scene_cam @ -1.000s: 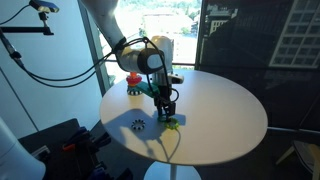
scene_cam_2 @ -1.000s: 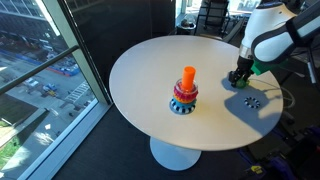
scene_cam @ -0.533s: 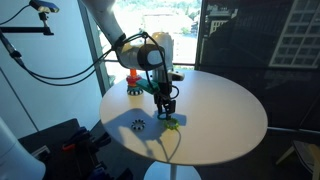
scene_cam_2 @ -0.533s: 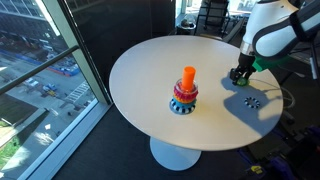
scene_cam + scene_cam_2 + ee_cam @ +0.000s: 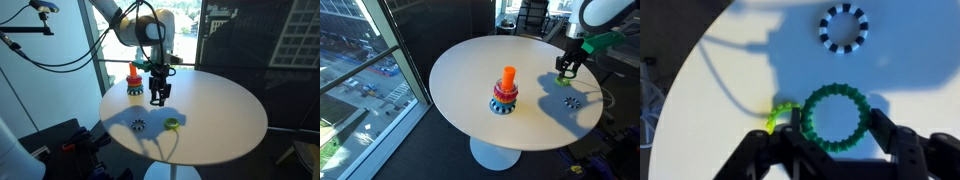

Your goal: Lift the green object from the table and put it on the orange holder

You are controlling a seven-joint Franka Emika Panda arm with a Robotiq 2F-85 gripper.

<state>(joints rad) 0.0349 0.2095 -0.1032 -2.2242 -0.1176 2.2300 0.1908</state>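
Observation:
My gripper (image 5: 158,97) is shut on the small dark green ring (image 5: 836,90) and holds it in the air above the white round table (image 5: 220,110). In the wrist view the ring sits between the two black fingers (image 5: 835,125), one on each side. The gripper also shows in an exterior view (image 5: 565,68). The orange holder (image 5: 133,80), an upright orange peg with coloured rings round its foot, stands on the table. It also shows in an exterior view (image 5: 506,92), apart from the gripper.
A lighter yellow-green ring (image 5: 172,124) lies on the table under the gripper and shows in the wrist view (image 5: 775,118). A black-and-white toothed ring (image 5: 138,126) lies near the table's edge and shows in the wrist view (image 5: 844,27). Windows and dark equipment surround the table.
The gripper has risen from the table surface with the dark green ring in it. The yellow-green ring has stayed on the table.

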